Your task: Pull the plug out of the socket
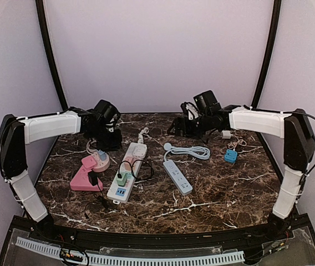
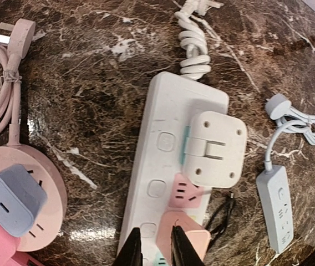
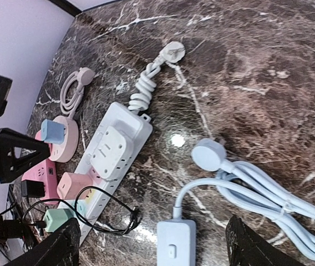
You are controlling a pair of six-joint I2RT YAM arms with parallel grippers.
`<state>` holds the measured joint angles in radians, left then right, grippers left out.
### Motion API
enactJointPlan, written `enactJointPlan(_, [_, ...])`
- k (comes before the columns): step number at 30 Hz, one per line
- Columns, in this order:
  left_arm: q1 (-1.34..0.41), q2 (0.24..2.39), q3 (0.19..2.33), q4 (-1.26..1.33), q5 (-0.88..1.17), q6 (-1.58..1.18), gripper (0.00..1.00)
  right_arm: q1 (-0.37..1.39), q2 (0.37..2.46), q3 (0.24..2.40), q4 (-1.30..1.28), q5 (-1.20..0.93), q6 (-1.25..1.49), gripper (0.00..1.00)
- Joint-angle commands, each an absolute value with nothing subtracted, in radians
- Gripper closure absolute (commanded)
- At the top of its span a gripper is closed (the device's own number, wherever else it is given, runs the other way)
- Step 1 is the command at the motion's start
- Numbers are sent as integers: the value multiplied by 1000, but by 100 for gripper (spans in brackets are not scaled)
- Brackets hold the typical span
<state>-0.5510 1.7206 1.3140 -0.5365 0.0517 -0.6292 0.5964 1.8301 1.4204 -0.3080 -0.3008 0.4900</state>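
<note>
Currently the left gripper [image 2: 155, 238] hovers with its fingers narrowly parted, gripping nothing, just over the pink plug [image 2: 185, 220] seated in the white power strip [image 2: 157, 160], which lies at nine o'clock from the centre of the table [image 1: 213, 194]. At one o'clock, the right gripper [image 3: 155, 241] hangs wide open and empty, well apart from that strip.

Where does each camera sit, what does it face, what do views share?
Top external: above, behind the bases, looking down at the table; left arm, right arm show.
Left wrist: above the white power strip, looking down; left fingers at bottom edge.
Right wrist: looking obliquely across the table; right fingers in bottom corners.
Shared: all three see that strip.
</note>
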Motion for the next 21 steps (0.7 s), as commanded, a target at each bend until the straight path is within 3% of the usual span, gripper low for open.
enactJointPlan(1, [-524, 1767, 1313, -603, 29, -579, 82, 665, 1894, 1491, -281, -330, 528, 13])
enactJointPlan(21, [-598, 1805, 1154, -555, 37, -641, 91, 778, 2211, 1766, -255, -429, 622, 14])
